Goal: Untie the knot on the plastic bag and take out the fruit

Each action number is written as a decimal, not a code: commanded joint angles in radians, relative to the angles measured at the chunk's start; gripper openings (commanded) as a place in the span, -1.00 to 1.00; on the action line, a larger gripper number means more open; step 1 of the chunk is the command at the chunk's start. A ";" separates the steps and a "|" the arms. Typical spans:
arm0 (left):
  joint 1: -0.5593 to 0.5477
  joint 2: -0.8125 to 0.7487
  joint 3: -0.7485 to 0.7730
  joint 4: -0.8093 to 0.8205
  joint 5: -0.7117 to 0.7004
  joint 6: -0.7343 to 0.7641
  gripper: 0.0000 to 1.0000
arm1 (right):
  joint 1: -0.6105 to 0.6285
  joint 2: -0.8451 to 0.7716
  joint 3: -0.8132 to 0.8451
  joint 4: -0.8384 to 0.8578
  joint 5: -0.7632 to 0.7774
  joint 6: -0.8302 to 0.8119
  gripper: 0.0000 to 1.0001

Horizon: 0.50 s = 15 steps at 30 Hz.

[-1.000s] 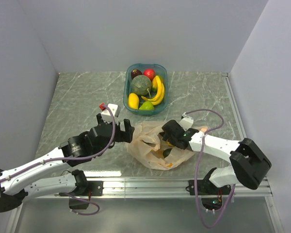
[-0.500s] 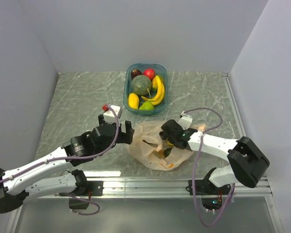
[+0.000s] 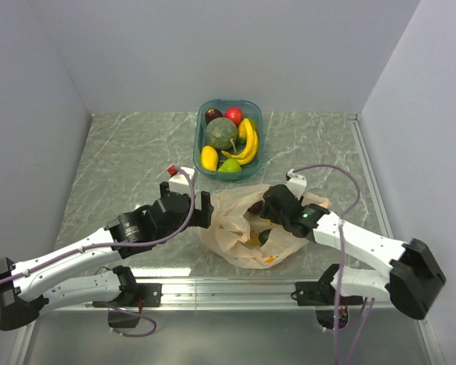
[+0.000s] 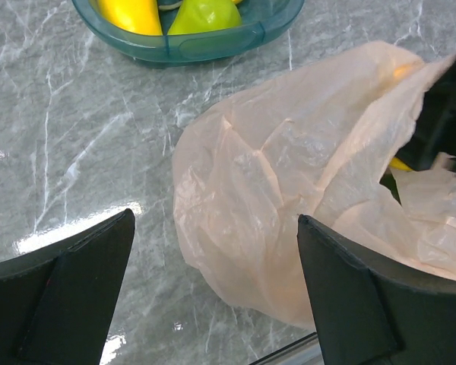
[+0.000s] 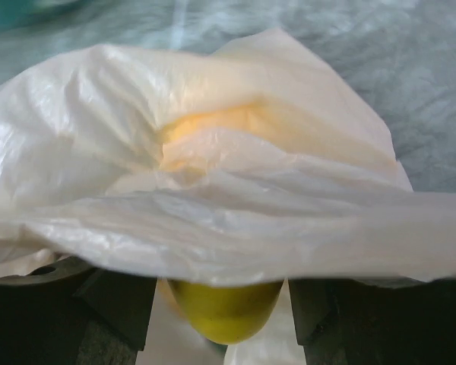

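The right gripper (image 5: 222, 300) was clenched on a small rounded yellow fruit (image 5: 225, 318), one finger on each side of it, inside the mouth of the thin, crinkly, translucent peach-coloured plastic bag (image 5: 228, 190). The bag film lay draped over both fingers, which indicated a grasp made beneath the upper layer, where the contents sat.

The left gripper (image 4: 214, 220) was released, its jaws spread wide and holding nothing. It sat high, just beside the bag's left flank. This position was judged suited to catching or pinning the film, so that the bag would not be dragged along with the lifted fruit.

The bag's mouth stood open, so the untying step was judged complete. A dark green fruit (image 3: 264, 237) remained visible inside, so extraction was judged unfinished.

The bag lay on the grey-green marbled tabletop (image 3: 121, 167) near its front edge, between the two grippers. Beyond it, apart from the bag, a teal plastic tub (image 3: 200, 137) held a dull-green melon (image 3: 221, 133), a yellow banana bunch (image 3: 248, 141) and a red apple (image 3: 234, 115). The tub was judged the likely destination.
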 commanded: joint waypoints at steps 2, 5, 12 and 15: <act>0.004 0.008 0.025 0.024 -0.006 0.002 0.86 | -0.004 -0.133 0.002 -0.005 -0.118 -0.124 -0.89; 0.004 0.030 0.037 0.029 0.004 0.003 0.86 | -0.004 -0.168 0.005 -0.017 -0.213 -0.186 -0.92; 0.004 0.041 0.059 0.021 -0.006 0.014 0.86 | -0.003 -0.187 0.053 -0.077 -0.459 -0.341 -0.97; 0.004 0.036 0.068 0.003 -0.050 0.022 0.86 | -0.003 -0.216 0.082 -0.134 -0.580 -0.412 -1.00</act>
